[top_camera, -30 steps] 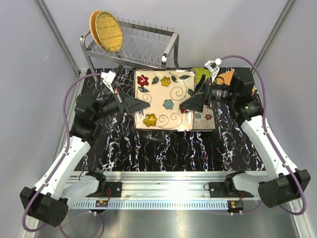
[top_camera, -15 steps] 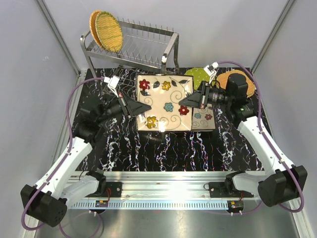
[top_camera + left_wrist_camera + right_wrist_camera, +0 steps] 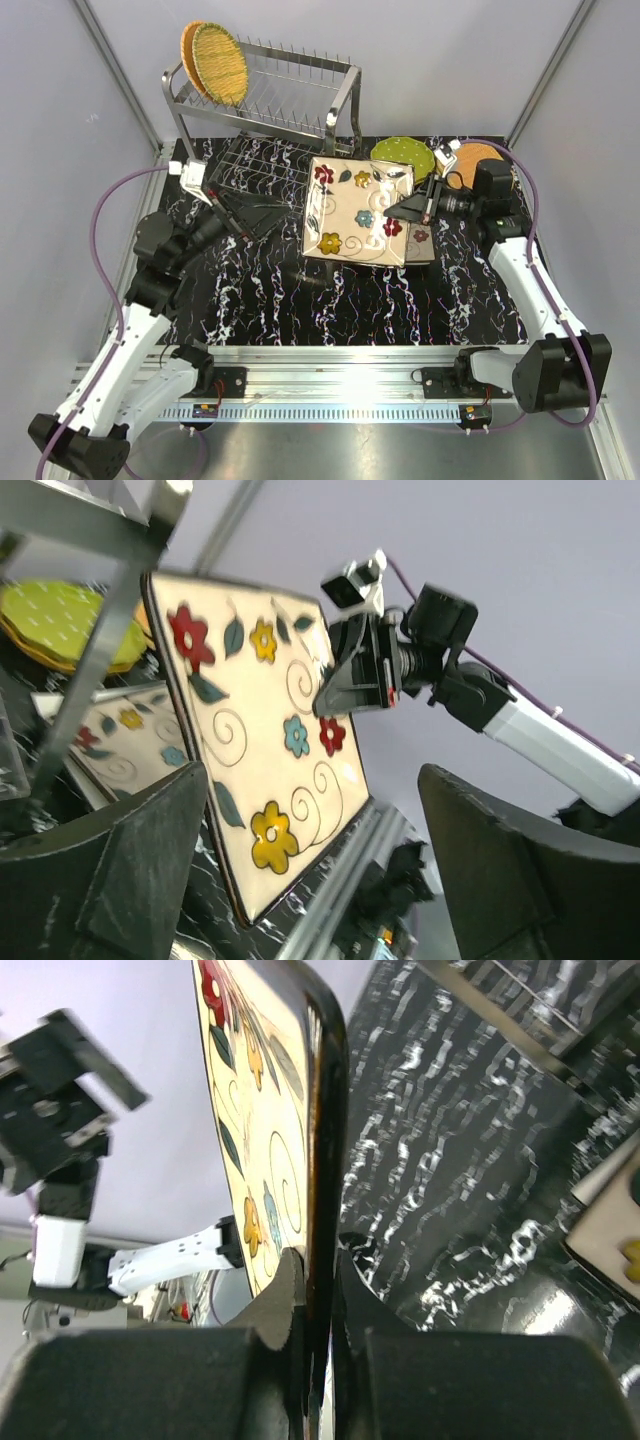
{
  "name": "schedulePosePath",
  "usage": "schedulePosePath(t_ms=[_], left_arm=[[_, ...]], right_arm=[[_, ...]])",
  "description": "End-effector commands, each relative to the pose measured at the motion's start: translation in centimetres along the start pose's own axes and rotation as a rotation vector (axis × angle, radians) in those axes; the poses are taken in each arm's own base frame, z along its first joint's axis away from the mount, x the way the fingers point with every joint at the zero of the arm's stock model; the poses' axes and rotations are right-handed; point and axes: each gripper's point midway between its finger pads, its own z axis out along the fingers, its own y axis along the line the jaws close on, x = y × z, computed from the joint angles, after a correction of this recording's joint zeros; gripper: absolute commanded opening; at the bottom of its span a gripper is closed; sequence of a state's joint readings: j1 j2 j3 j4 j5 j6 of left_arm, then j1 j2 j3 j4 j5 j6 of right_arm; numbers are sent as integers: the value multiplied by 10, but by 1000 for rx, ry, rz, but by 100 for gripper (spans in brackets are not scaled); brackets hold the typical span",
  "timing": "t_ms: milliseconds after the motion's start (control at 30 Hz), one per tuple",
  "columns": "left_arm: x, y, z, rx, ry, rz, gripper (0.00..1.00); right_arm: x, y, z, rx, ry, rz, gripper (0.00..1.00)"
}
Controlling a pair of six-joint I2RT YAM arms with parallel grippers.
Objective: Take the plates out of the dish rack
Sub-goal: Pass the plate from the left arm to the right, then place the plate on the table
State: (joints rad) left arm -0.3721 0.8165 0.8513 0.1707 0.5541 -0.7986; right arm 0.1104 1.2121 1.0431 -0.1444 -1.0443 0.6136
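Note:
A square cream plate with coloured flowers (image 3: 358, 210) hangs tilted above the table, and my right gripper (image 3: 410, 208) is shut on its right edge. The right wrist view shows that dark rim (image 3: 322, 1110) pinched between both fingers, with the gripper (image 3: 318, 1290) closed around it. My left gripper (image 3: 262, 212) stands open to the left of the plate, apart from it; its wrist view shows the plate (image 3: 260, 730) beyond the spread fingers (image 3: 110, 870). Two wicker plates (image 3: 215, 62) stand upright at the left end of the dish rack (image 3: 290, 95).
A green dotted plate (image 3: 403, 155) and an orange wicker plate (image 3: 480, 155) lie at the table's back right. Another square flowered plate (image 3: 422, 240) lies flat below the held one. The rack's wire grid lower shelf (image 3: 250, 175) is just behind my left gripper.
The right gripper shut on the plate's right edge. The left gripper then let go of the left edge and drew back to the left, while the plate moved right.

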Motion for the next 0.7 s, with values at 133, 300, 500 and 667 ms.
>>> schedulePosePath(t_ms=[133, 300, 500, 667], left_arm=[[-21, 27, -25, -200, -113, 248, 99], [-25, 43, -44, -310, -179, 268, 99], [-16, 54, -62, -358, -233, 234, 99], [-11, 60, -76, -398, -259, 236, 99]], right_arm=[[8, 8, -28, -11, 1, -114, 0], [24, -11, -36, 37, 43, -93, 0], [30, -41, -52, 112, 50, -72, 0], [32, -56, -61, 149, 60, -39, 0]])
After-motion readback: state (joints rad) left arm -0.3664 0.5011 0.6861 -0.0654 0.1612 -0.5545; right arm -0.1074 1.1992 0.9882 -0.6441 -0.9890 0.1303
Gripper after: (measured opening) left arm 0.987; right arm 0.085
